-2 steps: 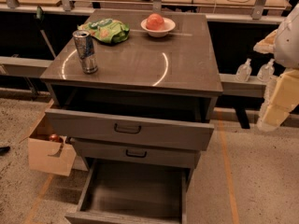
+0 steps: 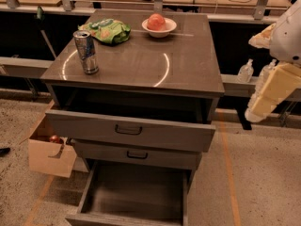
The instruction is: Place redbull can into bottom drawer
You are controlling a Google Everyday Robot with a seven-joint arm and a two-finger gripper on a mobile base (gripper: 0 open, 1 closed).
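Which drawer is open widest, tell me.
The bottom drawer, floor exposed; the top drawer and middle drawer stick out less. The hand hangs right of the cabinet.

Bench (image 2: 155,65): grey-brown glossy top, two curved light reflections on it. Redbull can (image 2: 86,52): upright, front-left of top, near left edge. Green snack bag (image 2: 108,30): lying rear-left, behind can, apart from it. White bowl (image 2: 159,28): rear centre, just right of bag, holding red fruit (image 2: 156,20). My hand (image 2: 263,102): off bench, beyond right edge.

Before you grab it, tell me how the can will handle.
Tall, slim and upright, the can would likely tip if pushed high. Its shiny metal side may slip. The gripper is off right of the cabinet.
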